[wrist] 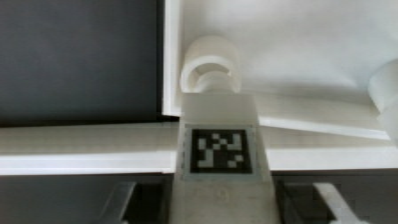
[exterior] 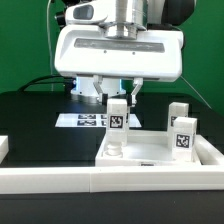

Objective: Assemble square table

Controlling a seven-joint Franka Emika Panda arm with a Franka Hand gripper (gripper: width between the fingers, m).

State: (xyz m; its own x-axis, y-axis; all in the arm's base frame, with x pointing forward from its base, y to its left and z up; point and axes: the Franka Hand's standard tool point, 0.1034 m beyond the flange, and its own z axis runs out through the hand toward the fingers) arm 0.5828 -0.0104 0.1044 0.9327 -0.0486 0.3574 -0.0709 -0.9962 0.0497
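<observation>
The tool [exterior: 119, 98] grips a white leg [exterior: 117, 118] by its tagged upper part, holding it upright over the near-left corner of the square top [exterior: 150, 152], which lies on the black bench [exterior: 30, 115]. In the wrist view the leg [wrist: 219, 145] sits between the fingers [wrist: 146, 195]. Two more legs [exterior: 182, 136] stand at the exterior view's right. The marker board [exterior: 85, 120] lies behind.

A black table [exterior: 30, 125] carries everything. The marker board [exterior: 85, 120] lies flat mid-table. The white square tabletop [exterior: 150, 155] rests against the border rail [exterior: 60, 178] along the table's near edge.
</observation>
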